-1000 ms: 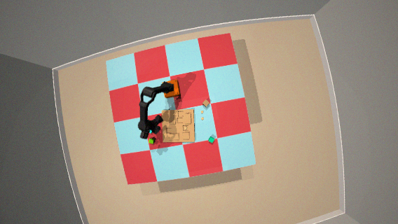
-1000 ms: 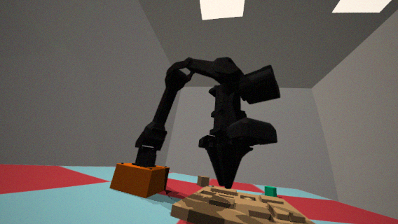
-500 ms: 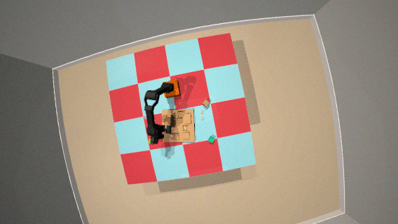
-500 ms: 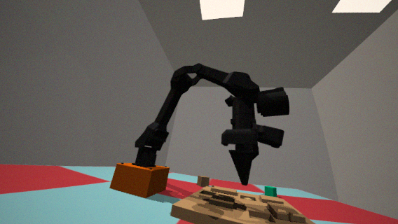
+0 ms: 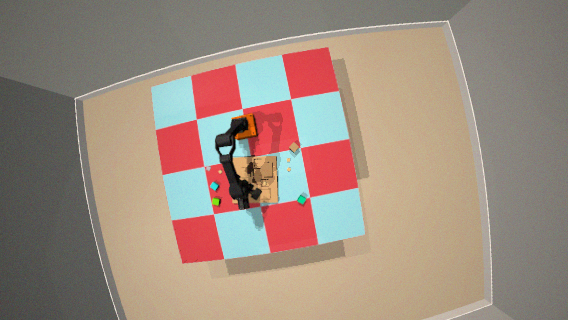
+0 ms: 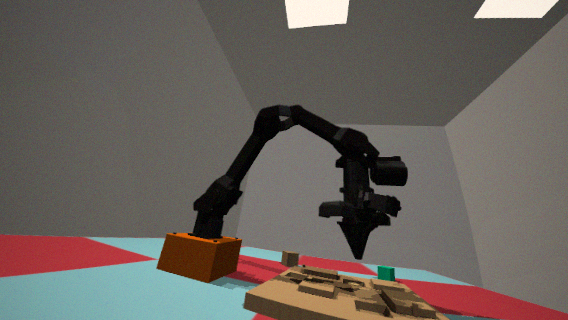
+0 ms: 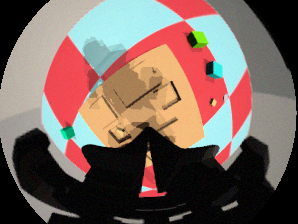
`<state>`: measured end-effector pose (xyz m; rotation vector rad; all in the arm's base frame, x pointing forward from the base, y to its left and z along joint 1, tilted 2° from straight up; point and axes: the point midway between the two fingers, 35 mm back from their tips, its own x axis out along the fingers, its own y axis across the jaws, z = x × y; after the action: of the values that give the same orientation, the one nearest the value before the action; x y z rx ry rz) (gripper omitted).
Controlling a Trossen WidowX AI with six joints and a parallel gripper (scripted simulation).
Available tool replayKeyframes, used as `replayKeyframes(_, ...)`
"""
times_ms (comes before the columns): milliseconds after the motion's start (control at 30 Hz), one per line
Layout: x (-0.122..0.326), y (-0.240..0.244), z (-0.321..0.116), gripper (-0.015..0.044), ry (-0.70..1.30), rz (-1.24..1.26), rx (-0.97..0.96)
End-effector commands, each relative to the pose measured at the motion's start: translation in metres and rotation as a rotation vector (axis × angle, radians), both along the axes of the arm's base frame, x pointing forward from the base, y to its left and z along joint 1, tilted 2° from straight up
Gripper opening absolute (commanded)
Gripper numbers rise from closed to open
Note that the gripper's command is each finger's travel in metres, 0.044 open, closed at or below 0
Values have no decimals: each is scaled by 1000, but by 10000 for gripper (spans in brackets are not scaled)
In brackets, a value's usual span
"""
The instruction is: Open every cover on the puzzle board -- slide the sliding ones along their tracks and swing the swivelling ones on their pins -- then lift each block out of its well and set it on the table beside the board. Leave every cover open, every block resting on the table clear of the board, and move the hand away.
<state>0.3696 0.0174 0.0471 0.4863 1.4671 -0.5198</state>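
Your jaws (image 5: 243, 206) (image 6: 358, 258) are clenched on nothing, up above the puzzle board (image 5: 272, 198) (image 6: 270, 298) (image 7: 187, 117). The board lies flat on the checkered desk (image 5: 335, 165) (image 6: 90, 295) (image 7: 120, 20). You have a lime block (image 5: 216, 202) (image 7: 198, 39) beside it.

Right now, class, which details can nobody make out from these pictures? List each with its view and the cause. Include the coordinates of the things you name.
- Top: the board's (image 5: 274, 200) left part, hidden by the arm (image 5: 231, 175).
- Wrist: the board's nearest part, hidden behind the hand (image 7: 149, 142).
- Exterior: whether wells hold blocks; the angle is too low.
- Top: cover pins, too small and blurred.
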Motion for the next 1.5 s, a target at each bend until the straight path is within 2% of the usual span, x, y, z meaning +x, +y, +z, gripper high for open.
replayKeyframes(0, 2, 20, -1, 0, 1, -72, 2)
replayKeyframes(433, -3, 89, -4, 0, -1, -295, 14)
replayKeyframes(633, -2, 90, -9, 0, -1, -298, 14)
replayKeyframes(967, -1, 89, -51, 0, -1, -298, 14)
replayKeyframes(1100, 0, 90, -54, 0, -1, -298, 14)
replayKeyframes(1233, 0, 90, -54, 0, 4, -146, 9)
replayKeyframes(1467, 0, 90, -54, 0, 24, 486, -10)
